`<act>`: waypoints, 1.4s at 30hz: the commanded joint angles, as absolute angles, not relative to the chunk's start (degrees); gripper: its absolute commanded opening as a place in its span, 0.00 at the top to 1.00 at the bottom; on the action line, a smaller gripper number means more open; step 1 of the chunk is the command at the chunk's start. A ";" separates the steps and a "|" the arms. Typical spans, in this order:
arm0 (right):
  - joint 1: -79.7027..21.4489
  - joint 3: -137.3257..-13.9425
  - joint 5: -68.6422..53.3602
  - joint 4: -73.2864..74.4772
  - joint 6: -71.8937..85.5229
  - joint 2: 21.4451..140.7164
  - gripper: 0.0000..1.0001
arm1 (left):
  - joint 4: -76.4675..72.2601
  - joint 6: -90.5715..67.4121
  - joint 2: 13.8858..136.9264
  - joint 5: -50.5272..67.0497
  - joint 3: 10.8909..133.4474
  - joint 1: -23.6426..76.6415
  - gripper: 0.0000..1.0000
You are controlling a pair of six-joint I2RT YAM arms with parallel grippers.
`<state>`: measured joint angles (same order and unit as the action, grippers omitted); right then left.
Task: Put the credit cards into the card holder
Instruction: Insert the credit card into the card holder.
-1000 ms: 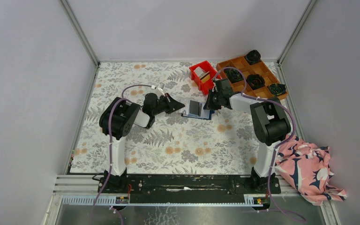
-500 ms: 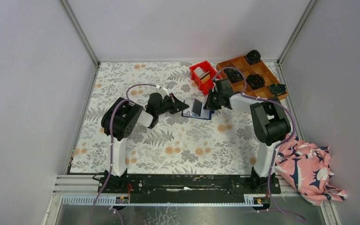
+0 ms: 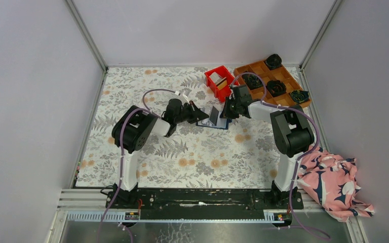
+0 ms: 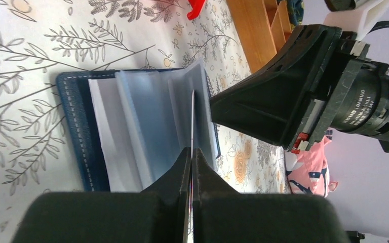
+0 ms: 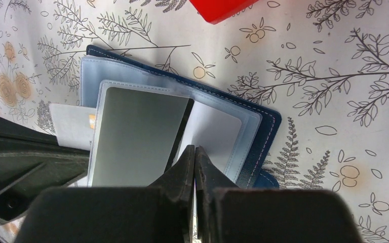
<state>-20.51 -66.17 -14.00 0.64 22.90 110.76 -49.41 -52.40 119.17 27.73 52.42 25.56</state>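
**A:** Top external view: what stands at the left?

**B:** The left gripper [image 3: 196,112] reaches in low toward the middle of the table [image 3: 182,152]. In the left wrist view its fingers are clamped on a card [image 4: 192,119]. We hold the card tilted close to flat so that its thin edge can slide between the pockets [image 4: 131,126].

**A:** Where is the holder?

**B:** The holder [image 3: 214,118] lies open on the table between the two grippers, with the bin [image 3: 219,81] behind it. Its pale pockets fan upward. The card's leading edge stands among them, at a pocket mouth. We cannot tell whether it has entered.

**A:** And at the right?

**B:** The right gripper [image 3: 227,110] meets the holder from the opposite side. In the right wrist view its fingers are pressed together on a clear leaf [image 5: 215,126]. We judge that this pins the holder against the card's push and parts a pocket mouth. A grey insert [image 5: 137,136] fills the neighbouring sleeve, and we cannot tell whether it is a card.

**A:** What does the next move call for?

**B:** We judge that it needs a straight push along the card's plane. An angled push could buckle the leaf.
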 commanded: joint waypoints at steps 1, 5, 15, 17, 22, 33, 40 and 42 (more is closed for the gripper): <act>-21.00 -65.18 -12.04 0.59 22.81 110.04 0.99 | -44.77 -48.99 116.56 25.26 55.07 27.57 1.00; -20.94 -64.74 -10.57 0.70 23.30 109.38 0.99 | -41.31 -47.64 116.26 23.61 56.71 29.32 1.00; -20.90 -61.71 -0.29 1.51 23.46 101.74 0.99 | -33.82 -43.63 116.15 18.30 59.78 32.85 1.00; -20.77 -61.36 0.43 1.34 23.49 100.57 0.99 | -32.66 -42.85 115.77 17.39 60.29 33.32 1.00; -20.70 -62.63 0.17 3.06 23.29 102.03 1.00 | -31.60 -42.01 113.74 15.46 60.55 34.07 1.00; -20.53 -61.97 0.84 3.75 23.04 103.90 1.00 | -29.25 -40.70 111.67 13.46 62.51 35.86 1.00; -20.37 -60.71 3.52 3.75 22.85 102.26 1.00 | -27.97 -40.26 113.39 13.81 64.81 37.46 1.00; -20.24 -60.70 4.83 4.36 22.60 100.93 1.00 | -27.85 -40.25 114.15 13.88 65.23 37.97 1.00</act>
